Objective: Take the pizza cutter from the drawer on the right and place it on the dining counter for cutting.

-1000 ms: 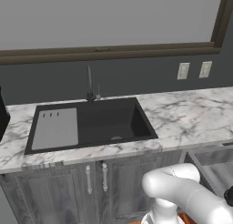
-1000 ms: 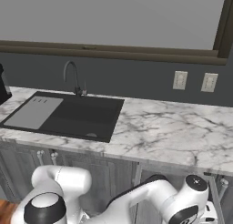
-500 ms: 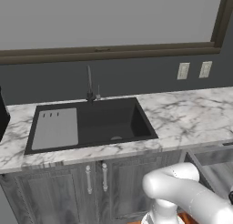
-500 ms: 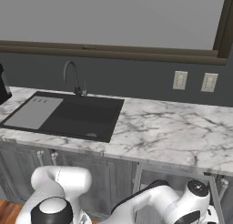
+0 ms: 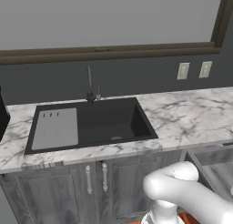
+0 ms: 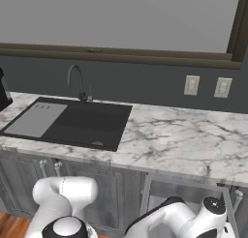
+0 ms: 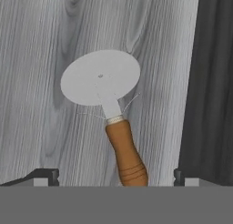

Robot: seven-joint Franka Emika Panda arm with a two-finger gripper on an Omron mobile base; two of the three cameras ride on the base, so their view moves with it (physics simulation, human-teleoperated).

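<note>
The pizza cutter (image 7: 110,110) lies flat on the grey floor of the drawer (image 7: 41,59), and since a second ago the arm has sunk lower, the released hand (image 7: 116,175) straddling its handle.

- No text, label, brand, number or sign can be read anywhere in these views.
- The 2 wall outlet plates (image 6: 207,86) are blank.
- The pizza cutter (image 7: 107,102) carries no marking on its blade or handle.
</note>
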